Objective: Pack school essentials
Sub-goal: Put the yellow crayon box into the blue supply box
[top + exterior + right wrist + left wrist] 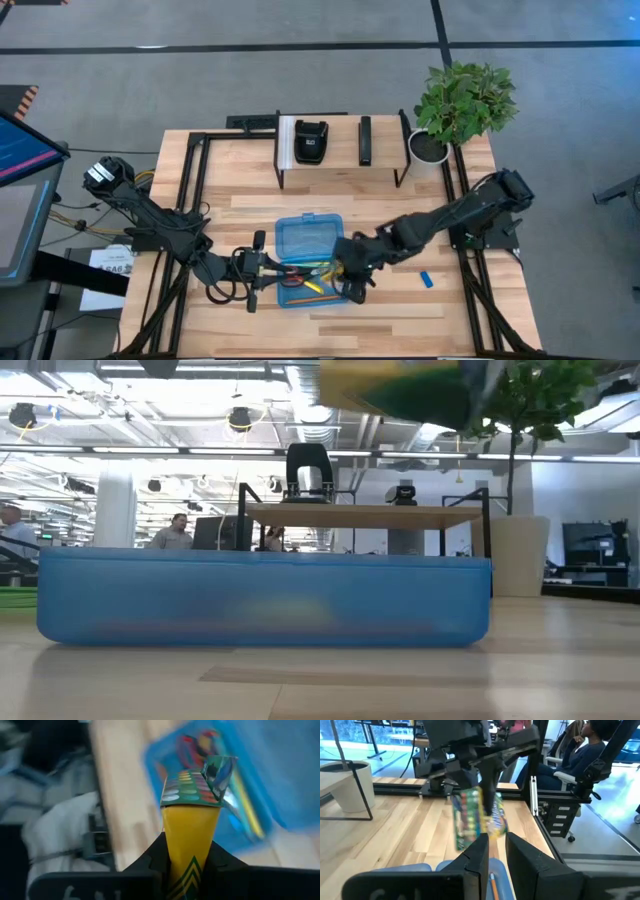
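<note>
Near edge of the tabletop: my right gripper (187, 852) clamps the crayon box (192, 820), lifted over the blue case (312, 262); pencils (318, 287) and scissors (293, 280) lie inside. My left gripper (495, 852), fingers narrow and empty, waits beside the case; blue eraser (426, 279) lies right; plant (462, 100) at the far right corner.

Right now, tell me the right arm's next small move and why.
Probably lower the crayon box into the blue case and only then release. The right claw is shut on the box and holds it above the case's near end, where pencils already lie. The left claw waits at the case's left edge.
</note>
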### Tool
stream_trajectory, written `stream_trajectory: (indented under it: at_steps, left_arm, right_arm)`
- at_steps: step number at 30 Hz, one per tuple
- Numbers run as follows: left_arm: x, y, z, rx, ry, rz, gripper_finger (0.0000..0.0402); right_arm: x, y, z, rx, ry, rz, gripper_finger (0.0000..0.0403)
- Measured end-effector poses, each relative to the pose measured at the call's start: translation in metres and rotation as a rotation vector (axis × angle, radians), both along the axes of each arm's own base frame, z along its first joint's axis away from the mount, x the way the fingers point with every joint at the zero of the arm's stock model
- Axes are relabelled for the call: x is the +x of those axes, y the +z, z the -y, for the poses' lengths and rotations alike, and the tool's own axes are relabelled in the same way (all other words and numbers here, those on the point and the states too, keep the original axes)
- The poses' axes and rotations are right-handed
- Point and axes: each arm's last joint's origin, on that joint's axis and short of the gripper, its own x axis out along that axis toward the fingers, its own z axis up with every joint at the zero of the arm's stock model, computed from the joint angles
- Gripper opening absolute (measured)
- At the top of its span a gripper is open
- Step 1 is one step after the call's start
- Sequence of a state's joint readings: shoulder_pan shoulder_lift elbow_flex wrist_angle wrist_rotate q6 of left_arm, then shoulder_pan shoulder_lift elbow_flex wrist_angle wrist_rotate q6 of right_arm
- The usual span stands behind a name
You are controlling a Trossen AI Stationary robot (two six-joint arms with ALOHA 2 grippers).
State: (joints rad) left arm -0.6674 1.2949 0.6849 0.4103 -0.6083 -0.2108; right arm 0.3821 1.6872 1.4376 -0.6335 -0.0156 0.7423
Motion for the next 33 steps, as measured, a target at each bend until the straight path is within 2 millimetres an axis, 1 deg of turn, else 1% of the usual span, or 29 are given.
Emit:
stream_trajectory:
  at_steps: [2,4,7,9,13,16,20,22,24,26,29,33]
  left_arm:
    - [0.000,0.000,0.000,0.000,0.000,0.000,0.0052]
    - [0.000,0.000,0.000,0.000,-0.001,0.000,0.0052]
    - [0.000,0.000,0.001,0.001,-0.023,0.001,0.0052]
    - [0.000,0.000,0.001,0.003,-0.024,-0.001,0.0052]
    - [0.000,0.000,0.001,0.006,-0.028,-0.005,0.0052]
    - [0.000,-0.001,0.001,0.008,-0.027,-0.008,0.0052]
    - [0.000,-0.001,0.001,0.009,-0.029,-0.009,0.0052]
    - [0.000,-0.001,0.001,0.009,-0.029,-0.009,0.0052]
    - [0.000,-0.001,0.001,0.009,-0.029,-0.010,0.0052]
    - [0.000,-0.001,0.001,0.009,-0.028,-0.010,0.0052]
    - [-0.001,-0.001,0.001,0.013,-0.029,-0.015,0.0052]
    - [-0.001,-0.001,0.001,0.014,-0.028,-0.016,0.0052]
  right_arm:
    - [0.006,-0.001,0.003,0.012,0.112,0.028,0.0069]
    - [0.019,-0.008,0.008,0.035,0.198,0.063,0.0069]
    - [0.031,-0.027,0.016,0.053,0.304,0.037,0.0069]
    - [0.040,-0.038,0.022,0.051,0.351,0.039,0.0069]
    - [0.055,-0.062,0.035,0.086,0.414,-0.016,0.0069]
    - [0.065,-0.074,0.041,0.108,0.454,-0.035,0.0069]
    - [0.075,-0.084,0.041,0.093,0.516,-0.030,0.0069]
    - [0.077,-0.088,0.041,0.080,0.548,-0.049,0.0069]
    - [0.082,-0.088,0.039,0.067,0.575,-0.021,0.0071]
    - [0.081,-0.087,0.039,0.055,0.596,-0.017,0.0077]
    - [0.081,-0.087,0.039,0.031,0.614,-0.005,0.0094]
    - [0.081,-0.087,0.039,0.018,0.619,-0.002,0.0131]
